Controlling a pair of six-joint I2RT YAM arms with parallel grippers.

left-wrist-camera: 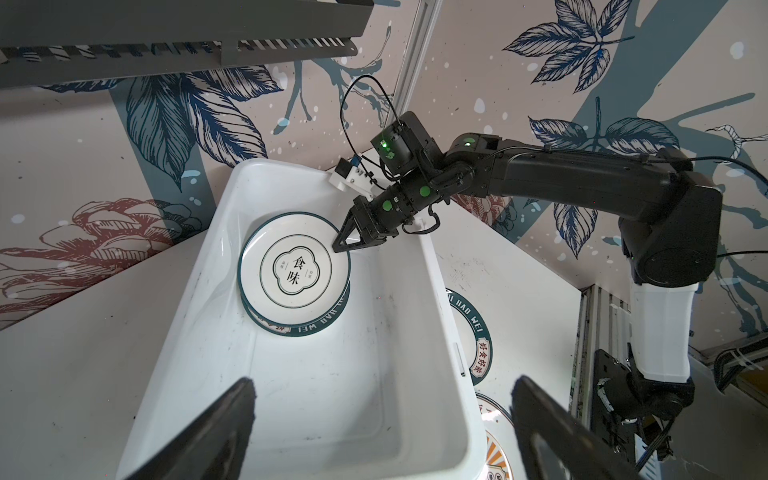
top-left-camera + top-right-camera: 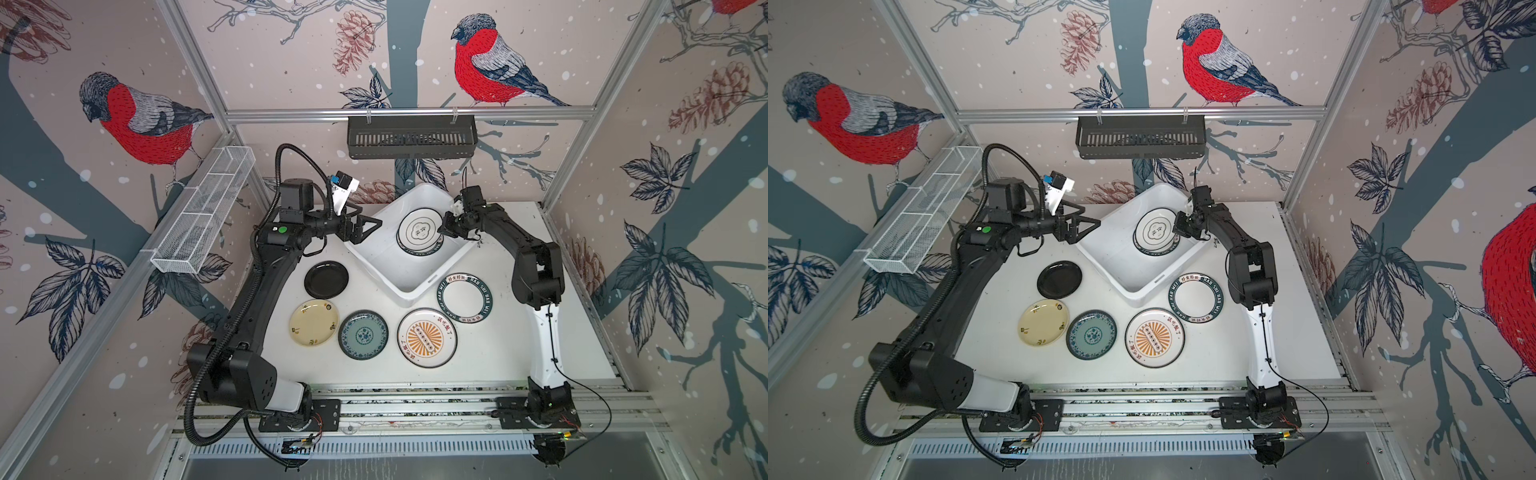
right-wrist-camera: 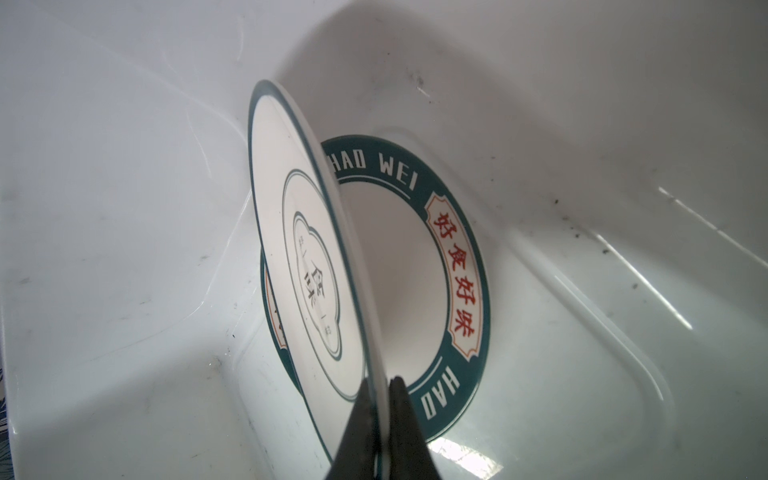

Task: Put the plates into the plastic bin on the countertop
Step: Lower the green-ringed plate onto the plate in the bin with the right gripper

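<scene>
The white plastic bin (image 2: 386, 259) sits slantwise at the back of the countertop (image 2: 498, 353). My right gripper (image 3: 384, 399) is shut on the rim of the white plate with a thin green rim, holding it tilted above a green-lettered plate (image 3: 457, 266) that lies flat in the bin. My left gripper (image 1: 382, 386) hangs open and empty over the bin's left corner. On the countertop lie the black plate (image 2: 326, 279), cream-yellow plate (image 2: 313, 323), teal plate (image 2: 363, 334), sunburst plate (image 2: 427, 337) and another green-lettered plate (image 2: 464, 298).
A black slotted rack (image 2: 411, 137) hangs on the back wall above the bin. A white wire-mesh basket (image 2: 203, 216) is fixed along the left wall. Both arms' bases stand on the rail at the front edge.
</scene>
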